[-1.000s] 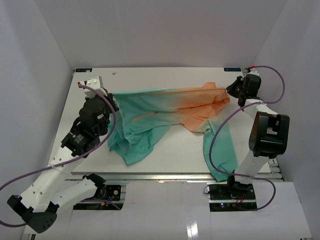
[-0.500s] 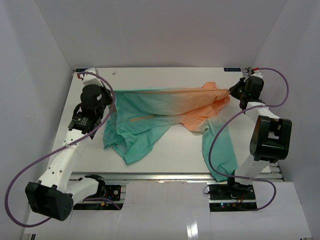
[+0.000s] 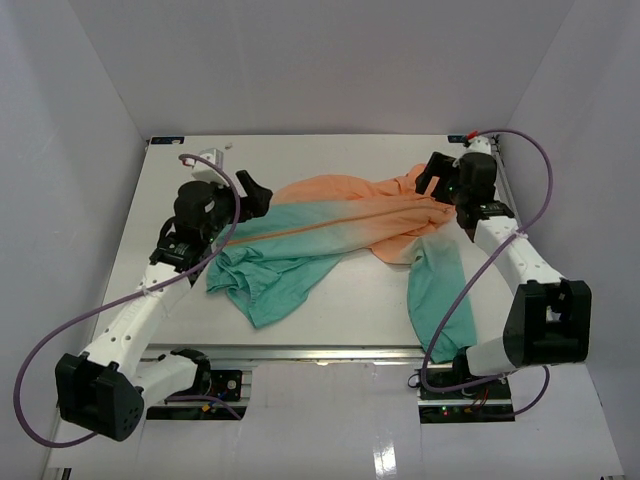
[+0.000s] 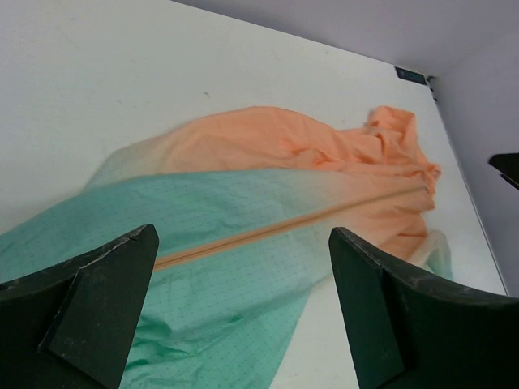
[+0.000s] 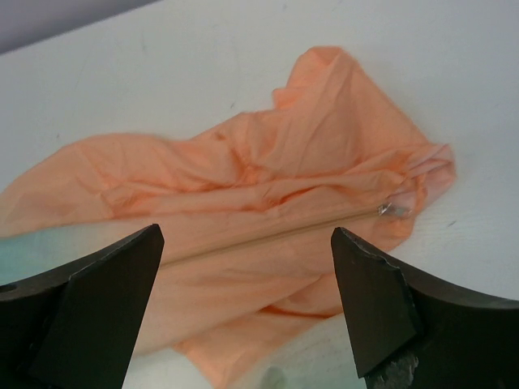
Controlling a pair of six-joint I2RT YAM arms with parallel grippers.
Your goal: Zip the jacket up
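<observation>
Lying flat across the middle of the worktop (image 3: 330, 160), the jacket (image 3: 300, 240) extends lengthwise from left to right.

1. Jacket position
- The teal end is at the left, bunched in loose folds near the left arm.
- The orange end is at the right, crumpled near the right arm.
- One teal sleeve (image 3: 440, 300) runs from the orange end to the near edge of the worktop on the right side.

2. Zipper
- The seam (image 4: 276, 231) shows as a straight orange line along the garment, passing from teal fabric into orange fabric.
- In the right wrist view, a small metallic pull (image 5: 395, 208) sits at the seam's end, close to the edge of the orange fabric.

3. Left pincer (image 3: 252, 190)
- The fingers are spread wide, with no fabric pinched between them.
- It is positioned over the teal end and aimed along the seam.

4. Right pincer (image 3: 432, 172)
- The fingers are spread wide, with nothing pinched.
- It is positioned over the orange end, with the pull in front of it.

5. Relation
- The two pincers face each other along the jacket's length.
</observation>
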